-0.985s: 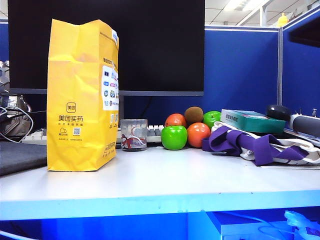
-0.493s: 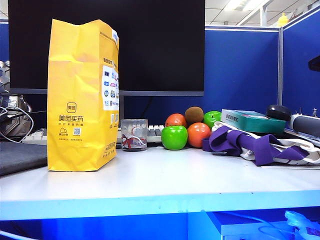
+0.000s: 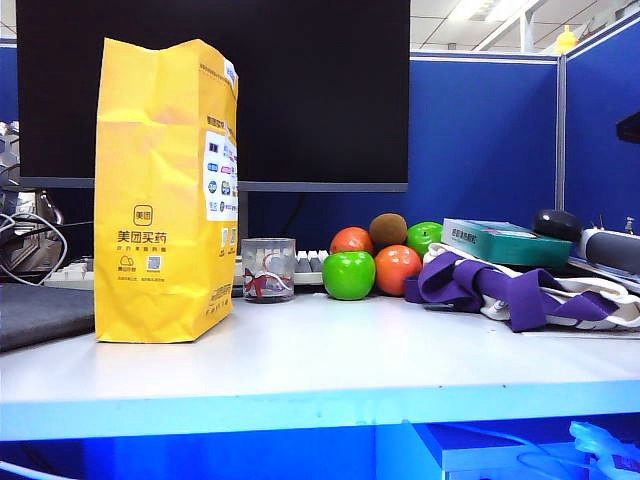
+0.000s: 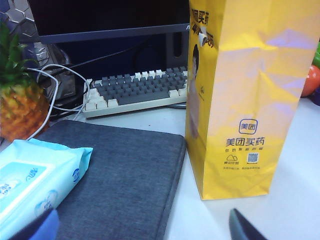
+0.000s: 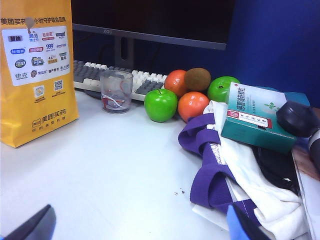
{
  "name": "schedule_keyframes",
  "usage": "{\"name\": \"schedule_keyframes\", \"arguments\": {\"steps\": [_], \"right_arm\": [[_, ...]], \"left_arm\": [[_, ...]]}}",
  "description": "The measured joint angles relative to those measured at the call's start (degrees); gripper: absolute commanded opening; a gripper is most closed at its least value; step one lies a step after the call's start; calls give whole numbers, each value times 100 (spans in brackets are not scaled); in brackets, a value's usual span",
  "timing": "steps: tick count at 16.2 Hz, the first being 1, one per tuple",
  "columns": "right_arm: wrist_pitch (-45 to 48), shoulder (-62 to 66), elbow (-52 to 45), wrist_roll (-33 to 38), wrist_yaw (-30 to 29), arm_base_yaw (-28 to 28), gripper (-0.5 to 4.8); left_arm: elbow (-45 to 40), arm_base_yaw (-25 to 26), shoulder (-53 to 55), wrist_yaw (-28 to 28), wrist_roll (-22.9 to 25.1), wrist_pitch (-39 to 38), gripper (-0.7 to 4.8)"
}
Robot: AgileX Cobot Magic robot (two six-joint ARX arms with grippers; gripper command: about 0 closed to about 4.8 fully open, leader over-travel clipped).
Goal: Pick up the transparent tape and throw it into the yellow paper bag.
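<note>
The yellow paper bag [image 3: 160,190] stands upright on the white table at the left, open at the top; it also fills one side of the left wrist view [image 4: 250,100] and a corner of the right wrist view [image 5: 35,75]. The transparent tape is out of view in every frame. My left gripper [image 4: 142,231] is open and empty, over the edge of a grey pad just short of the bag's base. My right gripper [image 5: 139,227] is open and empty above bare table, between the bag and a purple-and-white cloth. Neither gripper's fingers show in the exterior view.
A clear cup with red marks [image 3: 268,270] stands beside the bag, by green apples and oranges [image 3: 372,262]. A purple-white cloth bag [image 5: 225,165] and teal box [image 5: 257,120] lie to the right. A grey pad [image 4: 120,180], wipes pack [image 4: 30,180], pineapple [image 4: 20,100] and keyboard [image 4: 135,90] sit left of the bag.
A dark arm part at the exterior view's upper right edge has drawn back to a small sliver. Nothing on the table has moved.
</note>
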Motion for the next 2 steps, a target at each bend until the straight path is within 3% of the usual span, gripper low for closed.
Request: {"name": "schedule_keyframes", "arguments": {"steps": [2], "right_arm": [[0,0,-2,0,0,0,479]], "left_arm": [[0,0,0,0,0,0,479]]}}
